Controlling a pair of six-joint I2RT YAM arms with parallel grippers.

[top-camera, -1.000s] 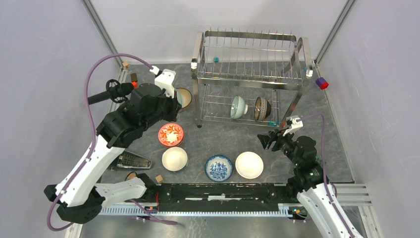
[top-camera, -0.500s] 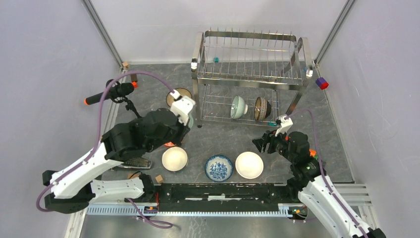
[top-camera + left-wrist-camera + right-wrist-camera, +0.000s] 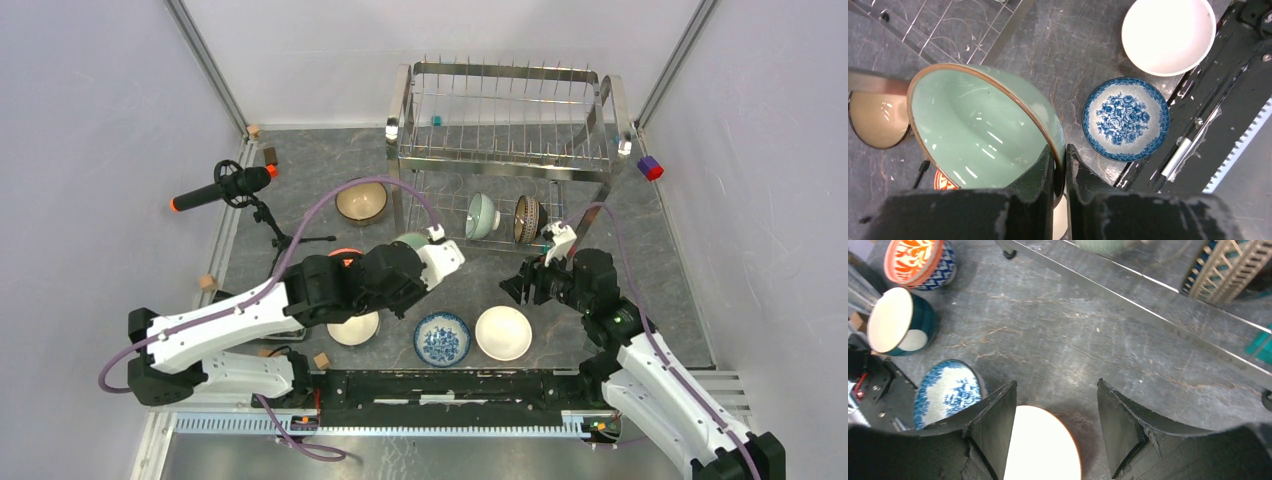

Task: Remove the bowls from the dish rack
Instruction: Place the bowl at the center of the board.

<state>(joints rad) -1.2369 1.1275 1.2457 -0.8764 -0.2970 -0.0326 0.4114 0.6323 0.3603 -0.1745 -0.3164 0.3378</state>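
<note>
A dark grey, stone-patterned surface (image 3: pixel 470 282). At its left edge, a black rod with an orange tip (image 3: pixel 215 190) sits on a small tripod (image 3: pixel 278 233). A small wooden cube (image 3: pixel 208 282) lies nearby. A blue-and-red block (image 3: pixel 650 168) sits at the right edge.

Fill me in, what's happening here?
The arms are unloading bowls from the dish rack. The left tool is shut on the rim of a pale green bowl, held above the table in front of the rack. The right tool is open and empty, hovering over the white bowl. Other bowls already sit on the table, the blue-and-white bowl among them. A second green bowl and a dark patterned bowl stand in the rack's lower tier.
</note>
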